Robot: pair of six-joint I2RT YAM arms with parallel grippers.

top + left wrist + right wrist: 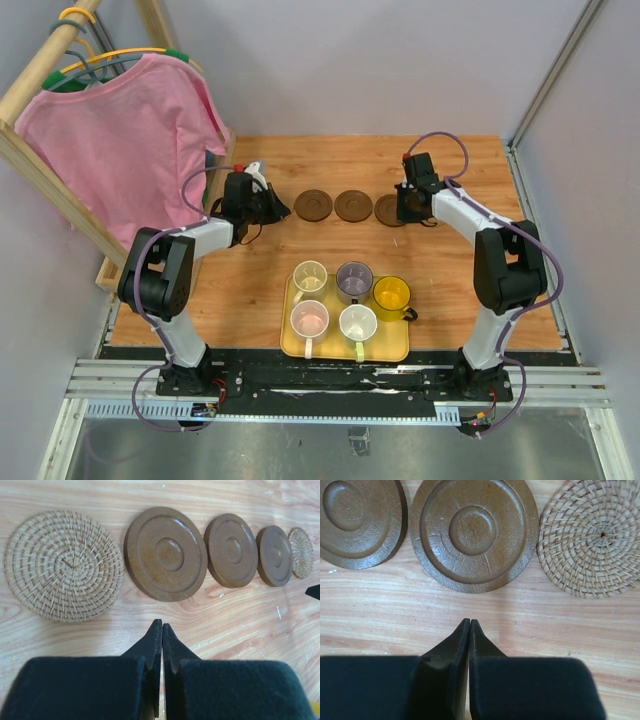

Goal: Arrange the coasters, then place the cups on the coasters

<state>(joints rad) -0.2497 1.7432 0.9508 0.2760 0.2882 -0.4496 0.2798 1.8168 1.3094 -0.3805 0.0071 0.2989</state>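
Five coasters lie in a row across the wooden table. In the left wrist view it runs from a tan woven coaster point(64, 565) through three dark brown ones point(166, 553), point(231, 550), point(274, 556) to a second woven one point(301, 552). My left gripper point(161, 625) is shut and empty, just short of the row's left end point(280, 210). My right gripper point(470, 622) is also shut and empty, in front of a brown coaster point(474, 530) and beside a woven one point(592, 537). The cups stand on the yellow tray point(400, 350): pale yellow point(310, 276), purple-grey point(354, 280), amber point(392, 294), pink point(310, 319), whitish-green point(358, 324).
A pink shirt point(120, 140) hangs on a wooden rack at the table's left edge, close behind my left arm. Grey walls close off the back and right sides. From above, the grippers hide both woven coasters.
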